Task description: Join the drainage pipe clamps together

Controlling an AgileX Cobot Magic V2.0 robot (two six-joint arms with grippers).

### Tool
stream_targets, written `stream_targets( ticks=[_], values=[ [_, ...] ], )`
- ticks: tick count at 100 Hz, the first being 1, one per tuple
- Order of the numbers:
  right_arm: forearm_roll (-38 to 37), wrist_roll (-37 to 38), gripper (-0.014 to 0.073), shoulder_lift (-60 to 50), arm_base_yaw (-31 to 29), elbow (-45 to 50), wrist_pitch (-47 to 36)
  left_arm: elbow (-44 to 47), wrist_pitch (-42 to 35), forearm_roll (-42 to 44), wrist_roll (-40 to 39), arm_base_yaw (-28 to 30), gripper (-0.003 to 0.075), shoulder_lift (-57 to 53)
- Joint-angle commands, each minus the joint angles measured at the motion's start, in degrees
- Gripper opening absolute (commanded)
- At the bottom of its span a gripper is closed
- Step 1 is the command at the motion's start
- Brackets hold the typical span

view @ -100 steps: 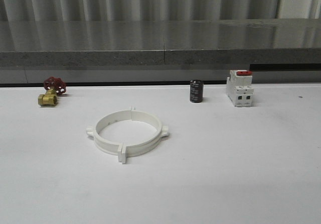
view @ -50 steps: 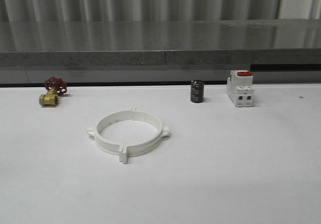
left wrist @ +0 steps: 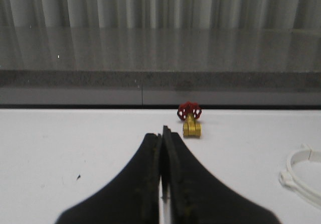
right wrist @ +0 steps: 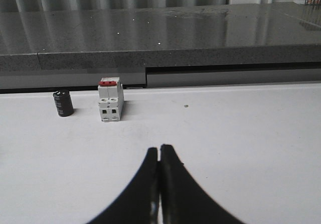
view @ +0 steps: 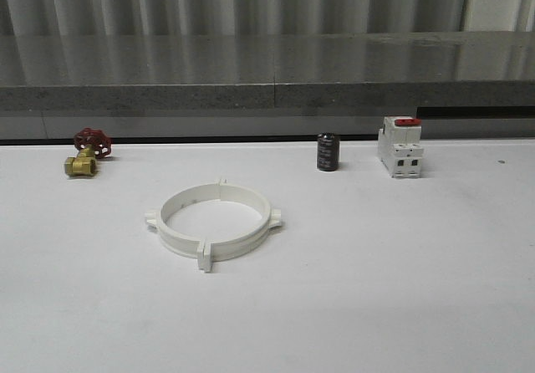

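Observation:
The two white drainage pipe clamps (view: pixel 213 222) lie on the white table left of centre, set end to end as one wide ring with tabs at front and back and a lug on each side. An arc of that ring (left wrist: pixel 304 176) shows in the left wrist view. My left gripper (left wrist: pixel 161 131) is shut with nothing between its black fingers, above bare table. My right gripper (right wrist: pixel 159 148) is shut and holds nothing, over bare table well short of the breaker.
A brass valve with a red handwheel (view: pixel 87 153) sits at the back left. A black cylinder (view: pixel 328 152) and a white breaker with a red top (view: pixel 399 147) stand at the back right. A grey ledge (view: pixel 267 72) runs behind the table.
The whole front view has shifted a pixel or two between the earliest frame and now. Nothing on the table has moved.

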Motion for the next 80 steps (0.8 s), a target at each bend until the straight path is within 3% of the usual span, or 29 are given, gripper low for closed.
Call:
stream_targets(
  ticks=[1,80],
  values=[
    [-0.61,-0.22,-0.0067,-1.04,0.16,-0.94,-4.46,2.6,-6.35,-0.1,-0.54,-0.38,-0.0021,-1.47],
    [-0.61,-0.22,-0.0067,-1.04,0.16,-0.94,-4.46,2.6,-6.35,0.0,-0.54,-1.78,-0.0021,-1.47]
  ],
)
